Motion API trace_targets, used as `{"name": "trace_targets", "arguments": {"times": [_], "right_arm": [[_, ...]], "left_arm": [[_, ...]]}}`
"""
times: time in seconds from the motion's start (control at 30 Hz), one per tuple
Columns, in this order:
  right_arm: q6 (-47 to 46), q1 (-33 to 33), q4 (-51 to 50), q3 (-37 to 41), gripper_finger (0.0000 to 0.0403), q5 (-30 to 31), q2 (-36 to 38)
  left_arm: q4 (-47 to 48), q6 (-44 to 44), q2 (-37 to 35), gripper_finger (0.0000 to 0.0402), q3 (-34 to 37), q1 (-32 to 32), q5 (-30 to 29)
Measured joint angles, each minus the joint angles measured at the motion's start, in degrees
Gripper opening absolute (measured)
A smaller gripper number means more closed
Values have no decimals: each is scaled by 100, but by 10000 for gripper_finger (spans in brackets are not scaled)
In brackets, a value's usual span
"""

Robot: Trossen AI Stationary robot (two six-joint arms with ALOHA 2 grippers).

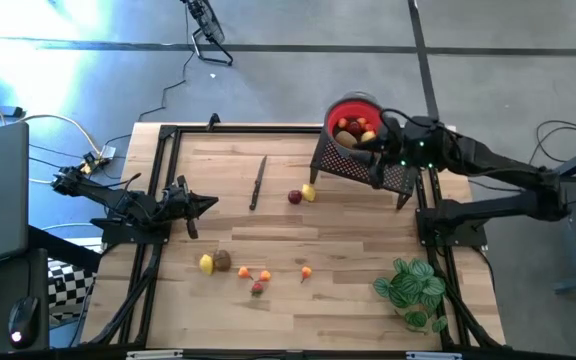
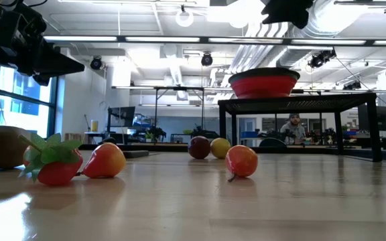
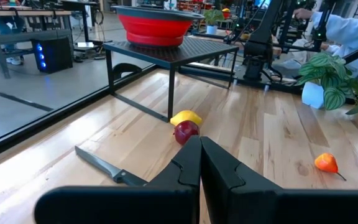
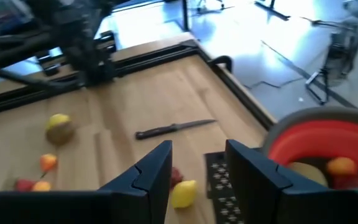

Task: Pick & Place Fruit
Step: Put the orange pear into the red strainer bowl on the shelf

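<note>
Red bowl (image 1: 353,108): sits on a black mesh stand (image 1: 340,165) at the tabletop's far right edge; holds several pieces of fruit (image 1: 353,129), yellow, red and orange.
Loose fruit: red and yellow pair (image 1: 302,194) mid-table beside the stand; more in a cluster (image 1: 236,267) toward the near edge.
Right gripper (image 4: 197,171): above the stand by the bowl, fingers apart, nothing between them.
Left gripper (image 3: 200,146): at the left edge, fingers pressed together, empty.
Knife (image 1: 258,182): flat, mid-table.
Plant (image 1: 410,287): near right corner.
</note>
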State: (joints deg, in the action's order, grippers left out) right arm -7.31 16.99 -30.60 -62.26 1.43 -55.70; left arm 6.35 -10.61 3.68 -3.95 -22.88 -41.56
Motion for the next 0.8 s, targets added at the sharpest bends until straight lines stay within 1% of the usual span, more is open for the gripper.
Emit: {"name": "trace_targets", "arguments": {"times": [0.17,0.5,0.8], "right_arm": [[0,-441,57,0,142,5,0],[-132,-1153,569,-4,142,9,-106],[-210,-1714,906,-7,142,9,-674]], "left_arm": [[0,0,0,0,0,-1,0],[1,0,0,0,0,-1,0],[2,0,0,0,0,-2,0]]}}
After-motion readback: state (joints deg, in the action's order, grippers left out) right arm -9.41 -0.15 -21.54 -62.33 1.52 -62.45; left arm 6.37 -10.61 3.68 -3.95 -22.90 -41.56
